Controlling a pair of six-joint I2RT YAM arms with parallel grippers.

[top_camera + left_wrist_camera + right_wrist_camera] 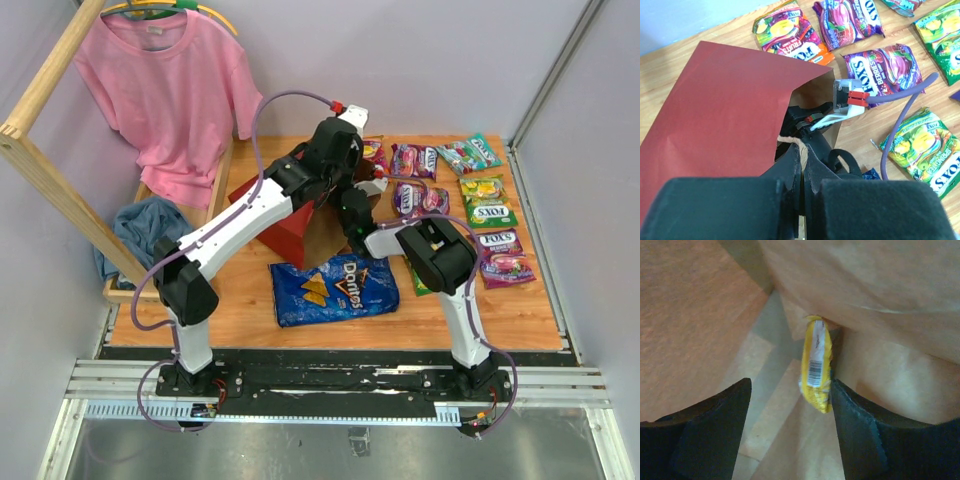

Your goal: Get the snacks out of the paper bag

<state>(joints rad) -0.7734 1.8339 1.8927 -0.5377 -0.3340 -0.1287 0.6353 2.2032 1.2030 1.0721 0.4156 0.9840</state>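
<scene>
- Paper bag (288, 236): dark red, on its side.
- Left gripper (801, 160): jaws together on bag's loop handle (790, 140).
- Right gripper (790, 387): inside bag, jaws apart, yellow packet (816, 367) ahead of them.

Our left arm (235, 225) and right arm (470, 320) have white links between bulky black joints. A purple cable (256, 130) loops along each, ending in a red plug (858, 97) on a white wrist block. Our fingers (715, 435) are matte black, wedge-shaped, with lightly jagged inner edges. Both arms stand on black bases (190, 380).
</scene>
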